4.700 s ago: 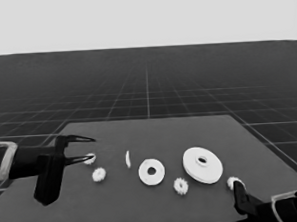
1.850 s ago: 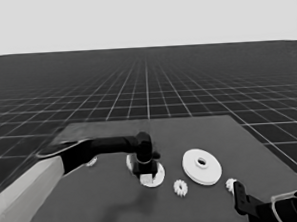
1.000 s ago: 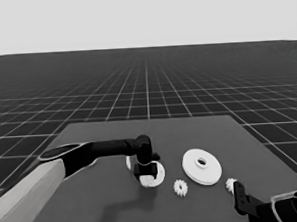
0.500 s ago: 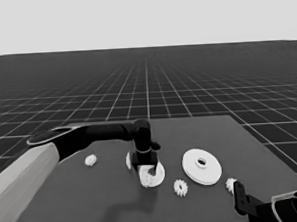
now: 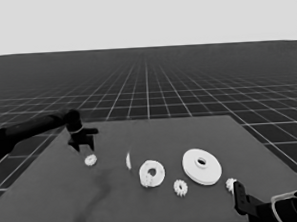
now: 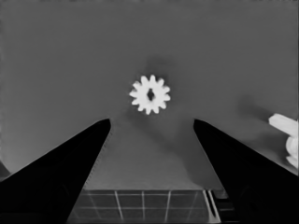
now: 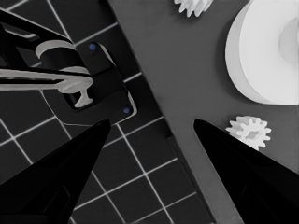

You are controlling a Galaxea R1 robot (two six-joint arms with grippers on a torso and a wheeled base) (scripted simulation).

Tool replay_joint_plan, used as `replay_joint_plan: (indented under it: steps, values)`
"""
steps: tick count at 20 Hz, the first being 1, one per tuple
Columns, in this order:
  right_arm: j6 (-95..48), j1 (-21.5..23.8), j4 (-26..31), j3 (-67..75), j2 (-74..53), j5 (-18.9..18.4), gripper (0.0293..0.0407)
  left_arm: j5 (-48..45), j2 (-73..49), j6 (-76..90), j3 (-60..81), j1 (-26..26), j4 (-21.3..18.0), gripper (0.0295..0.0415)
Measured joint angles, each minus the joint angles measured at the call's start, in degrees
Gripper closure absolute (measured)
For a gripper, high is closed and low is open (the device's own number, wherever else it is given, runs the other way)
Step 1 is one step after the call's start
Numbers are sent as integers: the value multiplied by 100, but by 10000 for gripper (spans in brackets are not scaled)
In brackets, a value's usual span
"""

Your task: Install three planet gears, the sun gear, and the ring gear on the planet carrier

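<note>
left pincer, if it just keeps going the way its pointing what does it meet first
Most likely the small gear lying alone on the table. The left pincer hangs open above it, the gear centred between its fingers; nothing shows in between, though depth is hard to judge.

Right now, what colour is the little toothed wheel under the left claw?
White, with a small dark centre hole: the small toothed gear, clearest in the left wrist view.

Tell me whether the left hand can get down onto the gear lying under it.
Probably yes: the left hand hangs open above that gear, with only bare table around it.
</note>
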Motion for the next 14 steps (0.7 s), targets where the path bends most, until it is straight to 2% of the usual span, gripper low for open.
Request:
replay_joint_plan:
  steps: [1,3,10,12,14]
  values:
    - [0,0,0,0,0,0,315,-363,140,134,-302,371,200,326]
    - [0,0,0,0,0,0,315,-724,374,347,-784,804,334,326]
    - [0,0,0,0,0,0,315,-907,539,512,-1133,974,357,327]
    - [0,0,0,0,0,0,315,-915,529,516,-1149,975,365,396]
    - [0,0,0,0,0,0,315,-915,531,517,-1150,974,365,398]
